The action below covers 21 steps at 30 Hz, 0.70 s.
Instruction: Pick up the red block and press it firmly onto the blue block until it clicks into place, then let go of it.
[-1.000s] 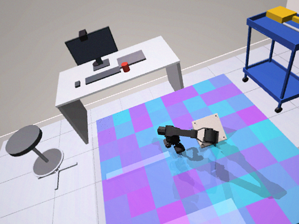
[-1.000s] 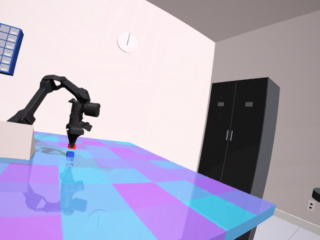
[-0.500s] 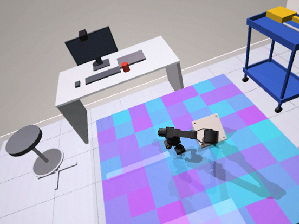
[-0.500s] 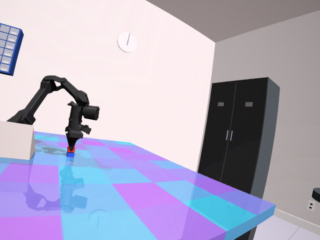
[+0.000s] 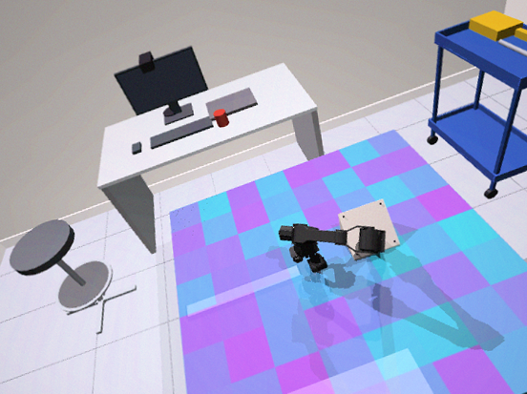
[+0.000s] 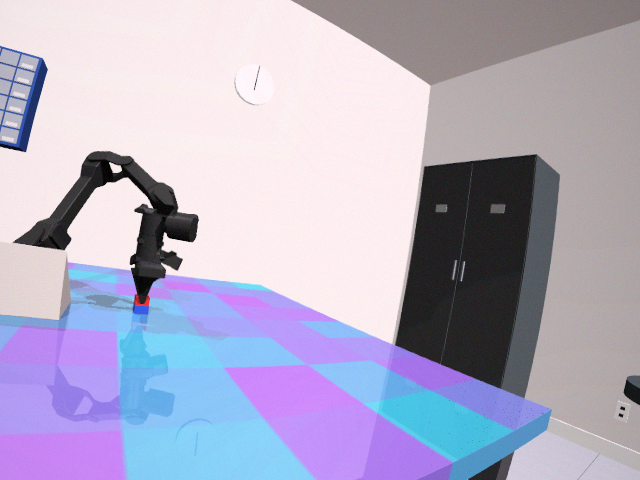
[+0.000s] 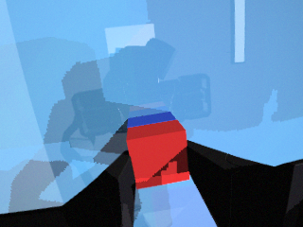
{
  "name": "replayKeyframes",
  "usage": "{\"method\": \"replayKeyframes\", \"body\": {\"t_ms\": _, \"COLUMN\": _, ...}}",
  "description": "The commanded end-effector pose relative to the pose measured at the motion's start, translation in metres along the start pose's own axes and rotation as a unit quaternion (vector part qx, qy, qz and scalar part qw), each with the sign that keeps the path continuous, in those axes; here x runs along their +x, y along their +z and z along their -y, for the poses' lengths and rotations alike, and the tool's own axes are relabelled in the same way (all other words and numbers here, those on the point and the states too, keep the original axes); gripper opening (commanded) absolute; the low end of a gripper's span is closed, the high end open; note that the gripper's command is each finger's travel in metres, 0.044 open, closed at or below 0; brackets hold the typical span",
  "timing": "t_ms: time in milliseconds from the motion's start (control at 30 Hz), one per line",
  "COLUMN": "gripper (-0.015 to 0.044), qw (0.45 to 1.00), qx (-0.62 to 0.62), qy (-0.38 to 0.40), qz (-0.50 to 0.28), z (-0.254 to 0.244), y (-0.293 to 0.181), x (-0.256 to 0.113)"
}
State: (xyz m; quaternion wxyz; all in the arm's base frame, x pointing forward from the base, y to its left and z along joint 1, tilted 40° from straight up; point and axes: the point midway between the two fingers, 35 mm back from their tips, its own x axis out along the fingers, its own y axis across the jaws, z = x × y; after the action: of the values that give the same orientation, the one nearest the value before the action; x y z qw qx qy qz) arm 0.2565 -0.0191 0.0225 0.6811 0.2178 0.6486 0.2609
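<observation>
Block, red [image 6: 137, 304] [image 7: 153, 151]: found gripped, standing directly over the blue block [image 6: 141, 310] [image 7: 151, 119], with no gap visible between them in the exterior view. Jaws of the gripper [image 5: 307, 259] [image 6: 142, 298] [image 7: 157, 153] are closed on the red block's sides, one finger to each side. Location: on the counter [image 5: 244, 356] [image 6: 310, 392] [image 7: 265, 95], nearer its far edge than its near edge in the top view, between the left edge and the pale pedestal [image 5: 375, 210] [image 6: 33, 279]; in the exterior view, well apart from the lower right corner. The arm hides both blocks from above. Progress: pick-up is complete and alignment appears substantially complete. Seating is unconfirmed; whether the blocks have clicked together cannot be told. Outstanding: a firm, straight downward press if the joint is not home, then release. Risk, in this inspector's judgement: a sideways push could tilt the joint or shift the lower block.
</observation>
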Motion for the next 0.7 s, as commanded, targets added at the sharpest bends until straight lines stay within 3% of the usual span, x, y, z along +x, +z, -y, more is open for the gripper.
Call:
{"method": "replayKeyframes", "body": {"t_ms": 0, "gripper": 0.0, "qw": 1.0, "qx": 0.002, "qy": 0.002, "qz": 0.001, "z": -0.0003, "y": 0.0001, "x": 0.001}}
{"method": "replayKeyframes", "body": {"t_ms": 433, "gripper": 0.0, "qw": 1.0, "qx": 0.001, "qy": -0.001, "qz": 0.001, "z": 0.0003, "y": 0.0003, "x": 0.0019}}
{"method": "replayKeyframes", "body": {"t_ms": 667, "gripper": 0.0184, "qw": 1.0, "qx": 0.001, "qy": -0.001, "qz": 0.001, "z": 0.0003, "y": 0.0003, "x": 0.0019}}
